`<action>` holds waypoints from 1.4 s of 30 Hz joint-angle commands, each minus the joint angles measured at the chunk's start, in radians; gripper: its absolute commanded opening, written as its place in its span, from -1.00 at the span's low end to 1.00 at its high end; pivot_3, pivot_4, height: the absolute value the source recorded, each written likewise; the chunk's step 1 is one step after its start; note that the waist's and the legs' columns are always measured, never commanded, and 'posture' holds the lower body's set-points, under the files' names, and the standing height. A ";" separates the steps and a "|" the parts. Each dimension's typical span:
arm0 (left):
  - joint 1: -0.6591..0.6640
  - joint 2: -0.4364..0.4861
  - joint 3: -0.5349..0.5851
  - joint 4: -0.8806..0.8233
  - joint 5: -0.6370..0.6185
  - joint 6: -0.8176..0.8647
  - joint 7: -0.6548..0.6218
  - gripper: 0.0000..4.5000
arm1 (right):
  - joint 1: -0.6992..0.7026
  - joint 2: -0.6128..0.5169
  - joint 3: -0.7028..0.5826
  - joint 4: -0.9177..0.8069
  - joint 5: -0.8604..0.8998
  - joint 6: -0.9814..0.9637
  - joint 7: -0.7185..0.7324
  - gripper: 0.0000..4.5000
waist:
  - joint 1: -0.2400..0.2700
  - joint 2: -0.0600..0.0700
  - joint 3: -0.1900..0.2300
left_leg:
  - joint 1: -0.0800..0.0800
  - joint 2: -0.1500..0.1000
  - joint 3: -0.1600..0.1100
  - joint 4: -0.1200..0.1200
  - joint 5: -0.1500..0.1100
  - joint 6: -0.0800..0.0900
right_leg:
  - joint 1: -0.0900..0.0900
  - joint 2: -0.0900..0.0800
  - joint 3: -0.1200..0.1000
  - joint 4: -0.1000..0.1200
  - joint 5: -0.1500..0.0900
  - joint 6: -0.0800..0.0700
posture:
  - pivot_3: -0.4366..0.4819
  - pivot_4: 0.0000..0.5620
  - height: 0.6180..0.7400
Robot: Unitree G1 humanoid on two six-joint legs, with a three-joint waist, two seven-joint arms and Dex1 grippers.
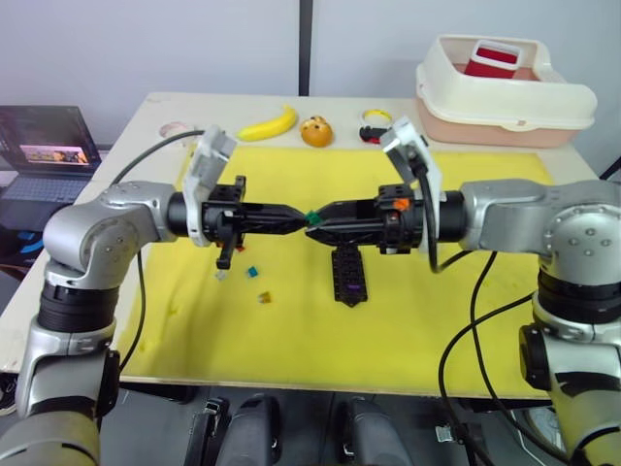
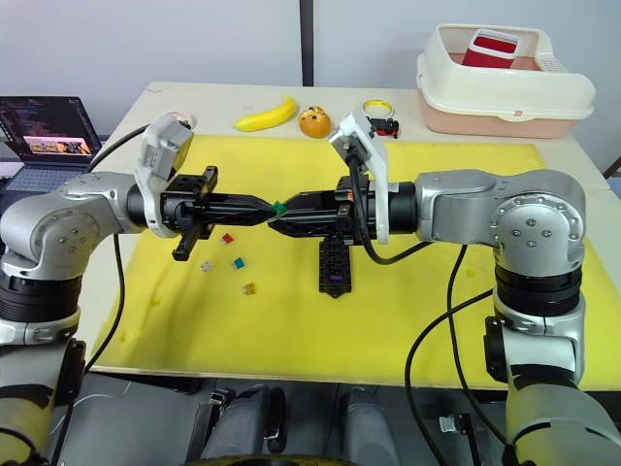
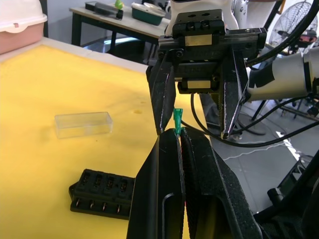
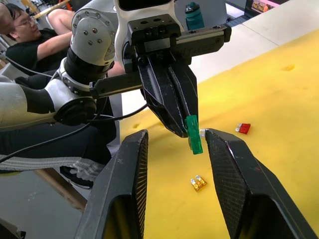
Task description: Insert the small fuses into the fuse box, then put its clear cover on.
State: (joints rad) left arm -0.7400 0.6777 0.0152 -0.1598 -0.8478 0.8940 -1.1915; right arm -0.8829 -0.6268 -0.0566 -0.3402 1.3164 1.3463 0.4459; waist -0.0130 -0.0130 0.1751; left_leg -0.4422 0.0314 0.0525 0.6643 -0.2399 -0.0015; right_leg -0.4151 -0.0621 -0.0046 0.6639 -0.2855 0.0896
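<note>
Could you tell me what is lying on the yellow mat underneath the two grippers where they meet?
Under the left gripper and just in front of it, red, grey, teal and amber fuses lie loose. The fuse box sits partly hidden beneath the right gripper.

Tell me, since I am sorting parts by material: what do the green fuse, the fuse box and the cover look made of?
The green fuse looks like translucent glossy plastic; light passes through its body. The fuse box seems matte black moulded plastic, with metal pins along its edge. The cover appears to be clear hard plastic: the yellow mat shows through it.
</note>
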 commanded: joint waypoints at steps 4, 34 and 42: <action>0.005 0.015 0.019 -0.032 -0.016 -0.004 -0.001 -1.00 | -0.012 -0.006 -0.018 -0.006 0.017 -0.014 0.000 -0.99 | 0.000 0.000 0.000 | 0.000 0.000 0.000 0.000 0.000 0.000 | 0.000 0.000 0.000 0.000 0.000 0.000 | -0.05 -0.47 1.00; 0.187 0.019 -0.322 -0.033 0.528 -0.488 -0.003 0.98 | 0.134 -0.354 0.421 -0.032 -0.857 -0.667 0.654 -1.00 | 0.002 0.000 0.000 | 0.000 0.000 0.002 0.000 0.000 0.000 | -0.002 0.001 0.001 0.000 0.000 0.000 | -0.05 -0.47 1.00; 0.189 -0.067 -0.342 0.025 0.594 -0.537 0.047 0.98 | 0.169 -0.316 0.441 0.013 -0.972 -0.728 0.699 -1.00 | 0.004 0.000 0.000 | 0.000 0.000 0.002 0.001 0.000 0.000 | -0.001 0.001 0.001 0.000 0.000 0.000 | -0.05 -0.47 1.00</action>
State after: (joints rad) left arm -0.5424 0.6160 -0.3329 -0.1331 -0.2666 0.3808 -1.1563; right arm -0.7093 -0.9510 0.4023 -0.3192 0.3596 0.6355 1.1337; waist -0.0090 -0.0129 0.1751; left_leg -0.4425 0.0315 0.0542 0.6654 -0.2400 -0.0014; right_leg -0.4164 -0.0612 -0.0033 0.6642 -0.2856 0.0898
